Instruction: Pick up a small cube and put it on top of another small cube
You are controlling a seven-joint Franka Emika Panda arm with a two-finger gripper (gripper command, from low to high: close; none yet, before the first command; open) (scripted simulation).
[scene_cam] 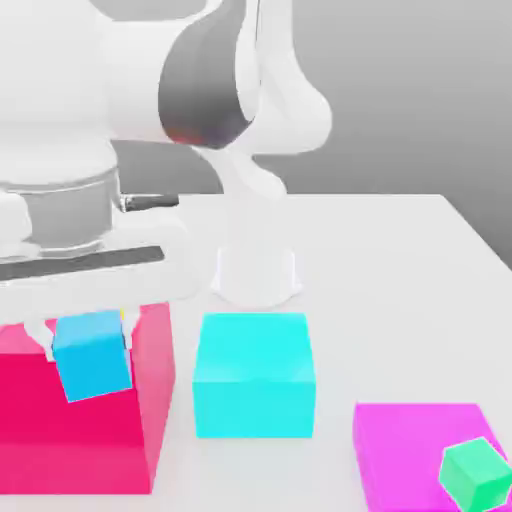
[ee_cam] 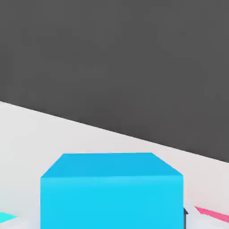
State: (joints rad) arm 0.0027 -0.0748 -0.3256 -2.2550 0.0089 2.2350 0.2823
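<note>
My gripper [scene_cam: 88, 338] is shut on the small sky-blue cube [scene_cam: 92, 356], one white finger on each side of it. The cube is slightly tilted and, in the exterior view, sits against the large red block [scene_cam: 90, 440] at that view's left. In the hand view the same cube [ee_cam: 112, 190] looms close between the fingers. Another small cube, green [scene_cam: 477, 473], rests on the magenta block [scene_cam: 410, 450] at the exterior view's lower right. A thin yellow sliver [scene_cam: 126, 316] peeks out beside one finger.
A much larger cyan block [scene_cam: 252, 375] stands on the white table [scene_cam: 400, 270] between the red and magenta blocks. The arm's white base [scene_cam: 255, 270] rises behind the cyan block.
</note>
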